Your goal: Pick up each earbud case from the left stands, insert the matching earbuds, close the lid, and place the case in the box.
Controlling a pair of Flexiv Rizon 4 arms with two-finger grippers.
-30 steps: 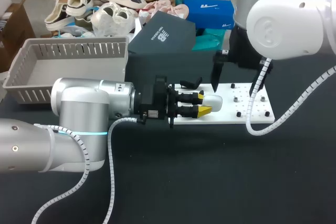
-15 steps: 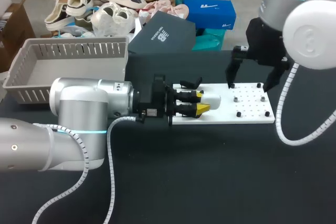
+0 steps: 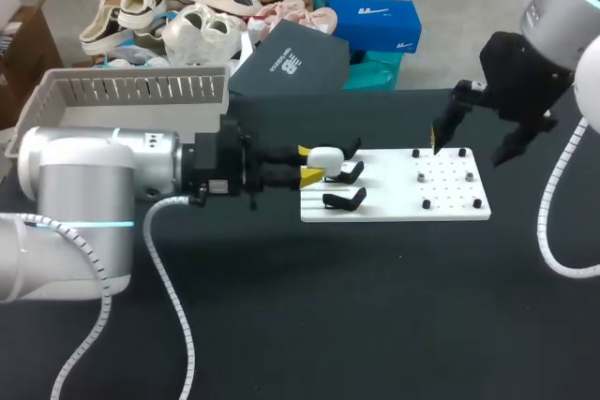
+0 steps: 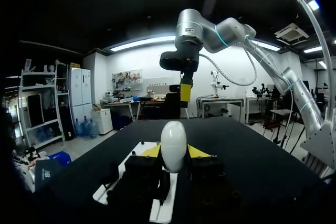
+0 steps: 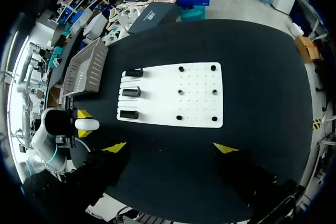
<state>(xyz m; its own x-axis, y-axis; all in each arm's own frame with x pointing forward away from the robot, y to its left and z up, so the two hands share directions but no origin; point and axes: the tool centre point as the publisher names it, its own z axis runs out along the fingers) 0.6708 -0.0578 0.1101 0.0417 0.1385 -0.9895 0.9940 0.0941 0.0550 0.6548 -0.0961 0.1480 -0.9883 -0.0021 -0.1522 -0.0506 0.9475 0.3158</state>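
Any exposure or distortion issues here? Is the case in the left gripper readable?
Head view: even light, and the white earbud case stands out against the black table. Left wrist view: the case is well lit, the left gripper body is nearly lost in shadow, and the ceiling strips glare. Right wrist view: the fisheye bows the table edges, and the right gripper merges with the table, so only its yellow tips read.

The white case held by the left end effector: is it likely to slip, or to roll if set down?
The case looks smooth and egg-shaped, so it may slip in the left end effector, which holds only its near end. Laid on the table, it would probably roll. No dent shows at the grip, so likely rigid.
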